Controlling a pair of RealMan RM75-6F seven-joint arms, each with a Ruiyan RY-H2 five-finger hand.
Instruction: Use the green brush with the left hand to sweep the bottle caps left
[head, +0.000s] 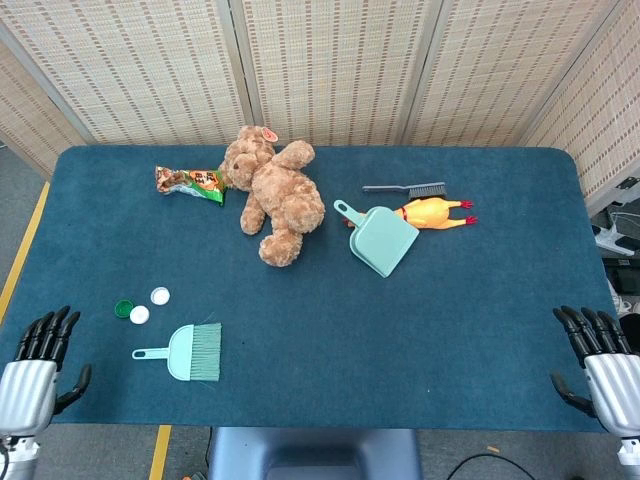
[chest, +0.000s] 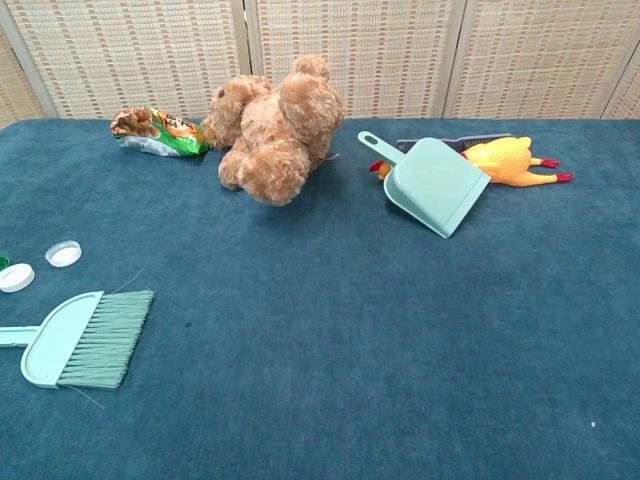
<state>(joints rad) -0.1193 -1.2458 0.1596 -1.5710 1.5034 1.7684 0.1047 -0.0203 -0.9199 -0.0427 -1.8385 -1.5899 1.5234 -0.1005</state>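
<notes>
The green brush (head: 190, 351) (chest: 80, 340) lies flat on the blue table near the front left, bristles pointing right, nothing holding it. Just behind it sit three bottle caps: two white caps (head: 160, 295) (head: 139, 314) and a green cap (head: 124, 308); the chest view shows the white caps (chest: 64, 254) (chest: 15, 277). My left hand (head: 32, 370) is at the table's front-left corner, off to the left of the brush, fingers spread and empty. My right hand (head: 602, 360) hangs at the front-right edge, fingers apart, holding nothing.
A brown teddy bear (head: 270, 190) and a snack packet (head: 190, 182) lie at the back left. A green dustpan (head: 380, 238), a dark brush (head: 405, 188) and a rubber chicken (head: 433, 213) are at the back right.
</notes>
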